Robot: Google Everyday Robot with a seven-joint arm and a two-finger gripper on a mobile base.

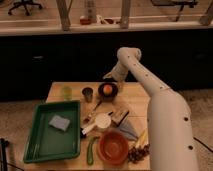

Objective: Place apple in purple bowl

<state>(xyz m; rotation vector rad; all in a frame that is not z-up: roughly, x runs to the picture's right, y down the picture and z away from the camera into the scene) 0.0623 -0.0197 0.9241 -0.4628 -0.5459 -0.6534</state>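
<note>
The apple, small and orange-red, sits inside the purple bowl, a small very dark bowl at the back middle of the wooden table. My gripper hangs just behind and slightly above the bowl at the table's far edge. It is at the end of the white arm, which reaches in from the lower right. The gripper is apart from the apple.
A green tray with a grey-blue sponge fills the left. A yellow-green cup and a dark cup stand left of the bowl. An orange-red bowl, a green vegetable, grapes and a white bottle lie nearer.
</note>
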